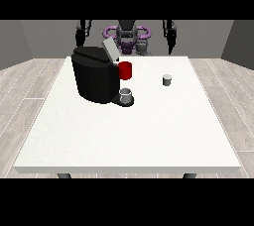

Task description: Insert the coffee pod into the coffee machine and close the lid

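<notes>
The table (149, 136) top looks smooth, matt white. The coffee machine (94, 76) reads as black plastic with a slight sheen — its raised lid (110, 50) pale grey. The floor (30, 91) around shows pale wood-look planks — matt, grained.

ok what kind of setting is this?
Probably a bare test room with a coffee-making bench: a large white table carrying a black coffee machine and a small grey coffee pod, on pale plank flooring with plain grey walls.

Readable text: none is to be made out.
Labels, brands, numbers, signs: none can be read on any surface shown.
</notes>
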Robot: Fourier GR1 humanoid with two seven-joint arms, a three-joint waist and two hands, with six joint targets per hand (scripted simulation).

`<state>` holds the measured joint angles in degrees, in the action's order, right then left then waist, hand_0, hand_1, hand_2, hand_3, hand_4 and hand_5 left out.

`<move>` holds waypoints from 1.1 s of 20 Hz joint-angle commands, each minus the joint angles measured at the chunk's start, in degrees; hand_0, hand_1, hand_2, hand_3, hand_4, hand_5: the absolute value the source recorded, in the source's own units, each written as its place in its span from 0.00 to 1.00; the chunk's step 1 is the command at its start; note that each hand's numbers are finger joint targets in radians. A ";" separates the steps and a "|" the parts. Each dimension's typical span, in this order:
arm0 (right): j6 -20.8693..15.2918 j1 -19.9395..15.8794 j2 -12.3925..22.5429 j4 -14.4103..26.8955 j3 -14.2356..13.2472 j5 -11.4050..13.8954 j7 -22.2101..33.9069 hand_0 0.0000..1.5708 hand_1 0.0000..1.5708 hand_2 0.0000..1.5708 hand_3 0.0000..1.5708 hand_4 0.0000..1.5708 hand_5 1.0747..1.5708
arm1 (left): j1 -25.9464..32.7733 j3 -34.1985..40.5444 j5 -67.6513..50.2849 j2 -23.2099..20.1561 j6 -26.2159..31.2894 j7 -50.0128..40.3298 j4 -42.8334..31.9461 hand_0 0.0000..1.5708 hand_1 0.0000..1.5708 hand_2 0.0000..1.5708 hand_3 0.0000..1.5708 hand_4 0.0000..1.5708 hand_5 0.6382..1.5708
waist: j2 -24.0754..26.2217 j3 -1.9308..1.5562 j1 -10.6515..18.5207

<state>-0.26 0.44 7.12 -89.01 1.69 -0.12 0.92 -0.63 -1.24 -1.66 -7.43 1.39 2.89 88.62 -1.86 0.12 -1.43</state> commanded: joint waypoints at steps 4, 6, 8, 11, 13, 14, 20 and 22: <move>1.77 1.28 -1.04 -3.87 0.70 -1.60 3.35 0.00 0.00 0.00 0.00 0.08 1.00 | -0.60 5.20 -2.32 -3.60 5.26 7.77 -5.21 0.00 0.00 0.00 0.00 0.00 1.00 | 3.27 -0.09 -0.99; 1.51 -2.08 -0.30 0.83 -3.30 -2.88 1.01 0.00 0.00 0.00 0.00 0.08 1.00 | -0.93 3.65 -0.66 -3.13 5.81 9.44 -3.54 0.00 0.00 0.00 0.00 0.00 1.00 | 2.05 -0.11 1.27; -5.38 0.48 -5.69 -0.46 -3.39 -1.12 -6.37 0.00 0.00 0.00 0.00 0.07 1.00 | -3.16 4.65 2.72 -7.99 4.24 4.58 -2.81 0.00 0.00 0.00 0.00 0.00 1.00 | 2.51 -0.15 -2.25; -3.31 -0.72 -4.33 -3.25 -3.37 -2.35 -5.41 0.00 0.00 0.00 0.00 0.12 1.00 | -7.45 10.28 1.59 -13.54 6.83 5.86 -9.63 0.00 0.00 0.00 0.00 0.00 1.00 | -0.63 -0.10 -5.13; -5.34 -3.18 -6.28 -4.00 -2.20 -1.54 -4.25 0.00 0.00 0.00 0.00 0.14 1.00 | -11.28 10.85 -1.24 -13.35 8.68 0.60 -12.65 0.00 0.00 0.00 0.00 0.00 1.00 | -1.89 -0.11 -5.64; -5.68 -3.15 -6.38 -1.98 -2.08 -0.20 -7.69 0.00 0.00 0.00 0.00 0.17 1.00 | -11.81 9.25 1.44 -12.42 7.68 2.45 -14.01 0.00 0.00 0.00 0.00 0.00 1.00 | -2.93 -0.12 -4.99; -4.57 -2.79 -6.88 -3.15 -0.33 -0.19 -8.16 0.00 0.00 0.00 0.00 0.09 1.00 | -18.21 12.69 2.55 -17.61 10.21 3.43 -24.47 0.00 0.00 0.00 0.00 0.00 1.00 | -6.16 -0.10 -8.13; -5.02 -4.83 -6.95 -3.92 -0.48 -0.19 -7.82 0.00 0.00 0.00 0.00 0.12 1.00 | -18.64 11.64 3.87 -16.08 9.32 3.87 -27.72 0.00 0.00 0.00 0.00 0.00 1.00 | -7.43 -0.10 -8.25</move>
<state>-5.42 -4.49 0.94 -92.05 -0.15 -0.85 -5.40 -17.15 10.00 0.80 -22.90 10.52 6.11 66.91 -7.38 0.01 -8.20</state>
